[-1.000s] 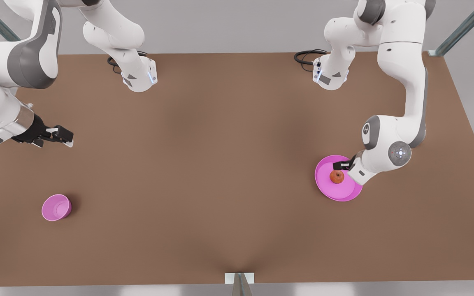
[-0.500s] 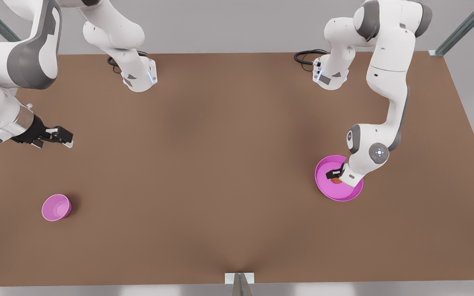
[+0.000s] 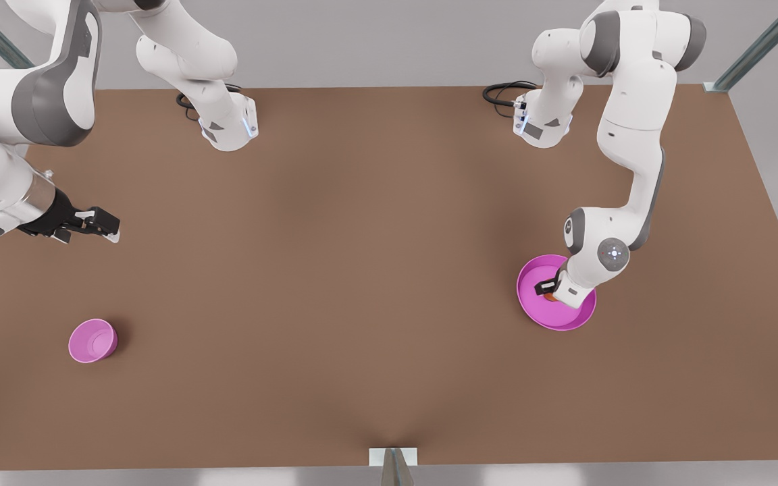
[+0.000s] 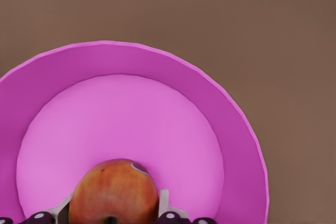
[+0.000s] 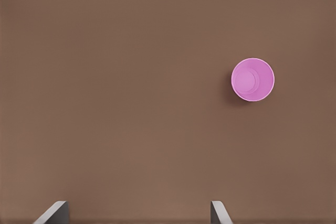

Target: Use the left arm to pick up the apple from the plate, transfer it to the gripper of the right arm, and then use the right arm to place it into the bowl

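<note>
A brown table (image 3: 362,283) spans the front view, its surface plain and matte. Behind its far edge stands a pale grey wall (image 3: 375,40). Two black cables (image 3: 505,91) coil on the table near the far edge, one toward the front view's right, one (image 3: 186,101) toward its left. Grey-green metal struts (image 3: 757,47) slant across the upper corners. A small white bracket (image 3: 393,457) sits at the near edge's middle.

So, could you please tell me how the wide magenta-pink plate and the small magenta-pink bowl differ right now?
The wide magenta-pink plate is broad and shallow; the small magenta-pink bowl is narrower and deeper. The plate holds the red-orange apple, with the left gripper around it; the bowl holds nothing. Both are round, the same pink, on the brown table.
</note>
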